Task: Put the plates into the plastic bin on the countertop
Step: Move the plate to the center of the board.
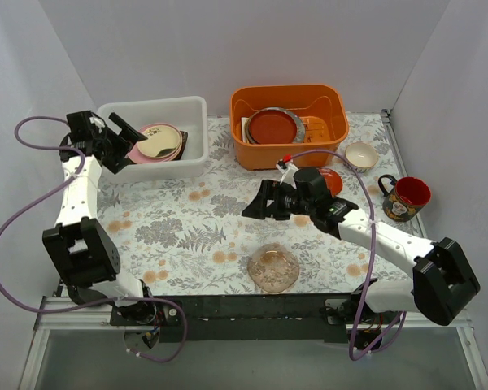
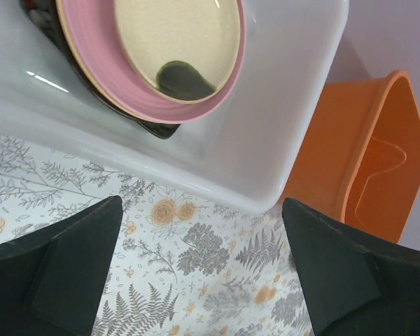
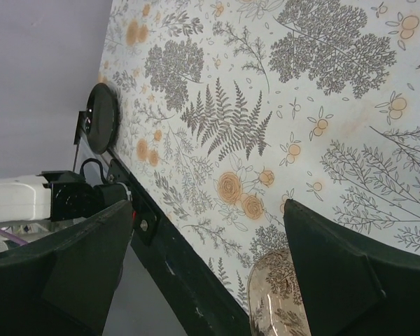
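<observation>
Two plates lie outside the bin [image 1: 191, 110]: glass plate [image 1: 273, 268] near the desk's [image 1: 187, 219] front edge, red plate [image 1: 333, 180] by my right arm [image 1: 374, 231]. My left end effector [image 1: 124, 140] and right end effector [image 1: 259, 203] gape wide, empty. A shallow grab might skid the glass overboard.

We count two tubs on the bench [image 1: 187, 219]: one white plastic bin [image 1: 197, 122], one orange tub [image 1: 260, 156]. The bin holds three stacked plates: one cream plate [image 2: 175, 35], one pink plate [image 2: 87, 42], one black plate [image 2: 156, 129]. Two more lie on the bench: one clear pink glass plate [image 1: 273, 269], one small red plate [image 1: 332, 180]. The orange tub shows one red plate [image 1: 272, 126]; the dishes beneath it we cannot count. One cream bowl [image 1: 361, 154], one red mug [image 1: 407, 197].
</observation>
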You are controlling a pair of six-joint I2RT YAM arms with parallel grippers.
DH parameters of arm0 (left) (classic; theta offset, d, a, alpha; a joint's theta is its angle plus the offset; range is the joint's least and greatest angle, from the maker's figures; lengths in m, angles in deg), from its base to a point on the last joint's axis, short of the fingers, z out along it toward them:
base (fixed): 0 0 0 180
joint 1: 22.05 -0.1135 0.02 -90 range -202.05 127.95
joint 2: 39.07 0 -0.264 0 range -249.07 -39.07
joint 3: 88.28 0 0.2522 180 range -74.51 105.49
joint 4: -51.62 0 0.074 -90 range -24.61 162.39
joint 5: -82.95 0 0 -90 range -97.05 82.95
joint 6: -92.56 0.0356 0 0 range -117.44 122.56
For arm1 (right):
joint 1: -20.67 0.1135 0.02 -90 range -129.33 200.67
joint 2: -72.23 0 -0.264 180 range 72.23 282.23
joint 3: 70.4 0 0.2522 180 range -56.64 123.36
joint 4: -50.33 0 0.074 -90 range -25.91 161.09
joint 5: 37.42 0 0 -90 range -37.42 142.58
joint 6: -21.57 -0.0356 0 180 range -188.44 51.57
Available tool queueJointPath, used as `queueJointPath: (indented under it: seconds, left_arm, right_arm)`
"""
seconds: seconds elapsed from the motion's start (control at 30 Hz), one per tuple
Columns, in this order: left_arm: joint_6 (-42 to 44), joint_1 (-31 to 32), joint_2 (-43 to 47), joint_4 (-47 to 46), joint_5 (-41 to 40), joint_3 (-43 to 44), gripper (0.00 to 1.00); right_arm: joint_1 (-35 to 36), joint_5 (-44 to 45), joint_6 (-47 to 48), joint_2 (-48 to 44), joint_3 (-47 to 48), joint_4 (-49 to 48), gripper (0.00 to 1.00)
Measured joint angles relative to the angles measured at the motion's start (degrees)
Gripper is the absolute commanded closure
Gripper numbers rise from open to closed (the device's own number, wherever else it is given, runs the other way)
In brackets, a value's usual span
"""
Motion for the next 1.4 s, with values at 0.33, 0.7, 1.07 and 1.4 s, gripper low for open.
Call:
queueJointPath:
  seconds: [0.33, 0.7, 1.07, 1.4]
  left_arm:
    - [-8.13, 0.09, 16.33, 5.07, -18.43, -10.29, 0.02]
    - [-16.76, 0.17, 15.58, 22.88, -38.64, -16.70, 0.02]
    - [-26.47, 0.17, 14.86, 32.26, -47.76, -26.01, 0.02]
    - [-29.18, 0.20, 4.68, 33.81, -49.77, -29.29, 0.02]
  right_arm:
    - [1.42, -0.94, 0.02, 2.01, 0.00, -0.61, 0.04]
    - [2.10, -1.11, 0.02, 3.17, 0.00, -1.46, 0.04]
    - [2.25, -1.07, 0.31, 3.17, 0.00, -1.49, 0.05]
    - [2.25, -1.09, 0.70, 3.39, 0.00, -1.40, 0.05]
